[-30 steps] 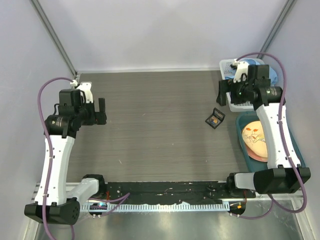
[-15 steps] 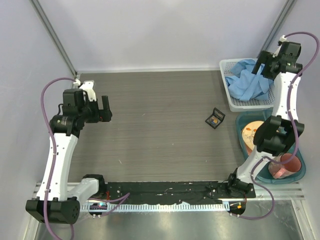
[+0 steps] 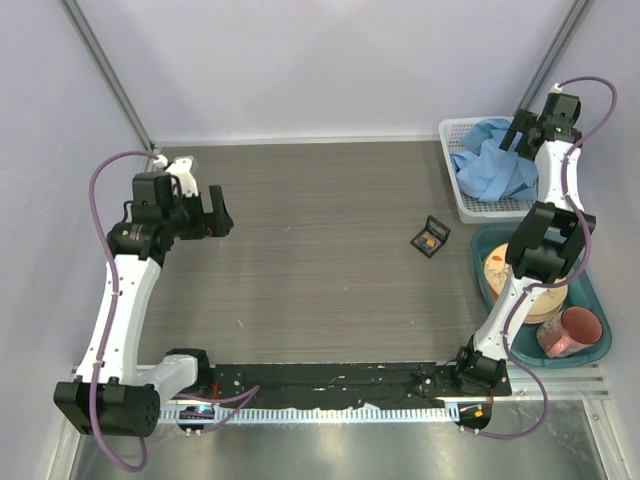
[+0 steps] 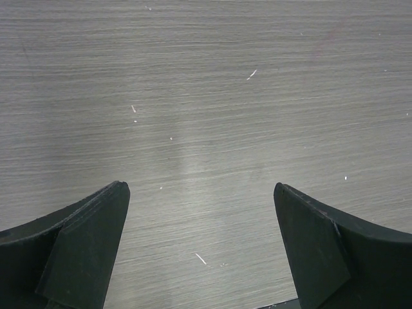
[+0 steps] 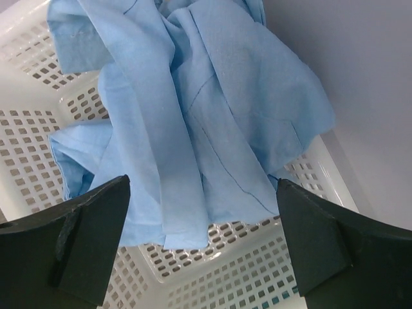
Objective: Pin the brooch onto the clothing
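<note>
The clothing (image 3: 497, 165), a crumpled light blue shirt, lies bunched in a white mesh basket (image 3: 475, 208) at the table's far right. Close up, the clothing (image 5: 193, 109) hangs over the basket's wall (image 5: 219, 277). My right gripper (image 3: 519, 136) hovers over the basket's far right side, open (image 5: 201, 183), its fingers apart from the fabric. The brooch (image 3: 429, 241), a tiny orange disc, rests in a small black case (image 3: 436, 229) right of the table's middle. On the left side, my left gripper (image 3: 221, 214) stands open (image 4: 199, 187) above bare table.
A teal tray (image 3: 592, 300) at the near right holds a plate (image 3: 498, 272) and a pink mug (image 3: 570, 332). The right arm's elbow (image 3: 545, 240) rises over the tray. Grey walls close in the table's back and sides.
The right arm swung from the basket's front edge up to its far right corner, uncovering the shirt. The left gripper shifted slightly right and farther away.
</note>
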Tool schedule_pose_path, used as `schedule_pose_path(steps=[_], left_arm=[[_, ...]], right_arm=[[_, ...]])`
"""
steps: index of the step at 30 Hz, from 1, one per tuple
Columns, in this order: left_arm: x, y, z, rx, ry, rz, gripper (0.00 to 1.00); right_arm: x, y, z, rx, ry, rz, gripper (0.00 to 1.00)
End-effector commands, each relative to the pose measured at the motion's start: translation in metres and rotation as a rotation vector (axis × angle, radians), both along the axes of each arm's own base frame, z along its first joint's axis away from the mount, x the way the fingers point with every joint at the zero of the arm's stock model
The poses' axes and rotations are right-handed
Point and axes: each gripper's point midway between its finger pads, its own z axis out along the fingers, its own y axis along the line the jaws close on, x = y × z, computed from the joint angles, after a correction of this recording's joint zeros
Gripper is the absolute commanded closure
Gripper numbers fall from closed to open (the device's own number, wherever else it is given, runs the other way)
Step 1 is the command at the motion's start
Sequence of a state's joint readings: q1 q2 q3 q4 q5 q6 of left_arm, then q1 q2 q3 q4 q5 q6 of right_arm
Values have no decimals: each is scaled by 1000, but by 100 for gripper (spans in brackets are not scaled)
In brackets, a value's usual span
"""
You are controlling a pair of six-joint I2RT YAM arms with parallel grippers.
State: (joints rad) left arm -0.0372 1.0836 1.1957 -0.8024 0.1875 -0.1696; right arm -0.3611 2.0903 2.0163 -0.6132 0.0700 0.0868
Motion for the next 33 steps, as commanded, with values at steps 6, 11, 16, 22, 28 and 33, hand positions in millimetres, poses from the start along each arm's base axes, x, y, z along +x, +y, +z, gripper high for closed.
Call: schedule_pose_path(steps=[6,11,16,22,28,33], left_arm=[[6,-11,-1,-46,-27,-52,0],[8,-13,-6,-50,-13,-61,0],[8,-14,-11,-52,-4,-68,0],[8,-13,-20,-42,12,-72,0],[12,-12,-29,-36,29,-69,0],[16,-12,-26,-34,30,-65,0]], right_arm=[[33,-8,26,-36,-141,7,0],[42,-13,13,-33,-141,-4,0],[48,-19,-17,-44,-93,-30,0],[58,-22,-62,-53,-39,-26,0],[71,-3,-94,-21,-9,90,3],[76,15,-96,12,-7,179,22]])
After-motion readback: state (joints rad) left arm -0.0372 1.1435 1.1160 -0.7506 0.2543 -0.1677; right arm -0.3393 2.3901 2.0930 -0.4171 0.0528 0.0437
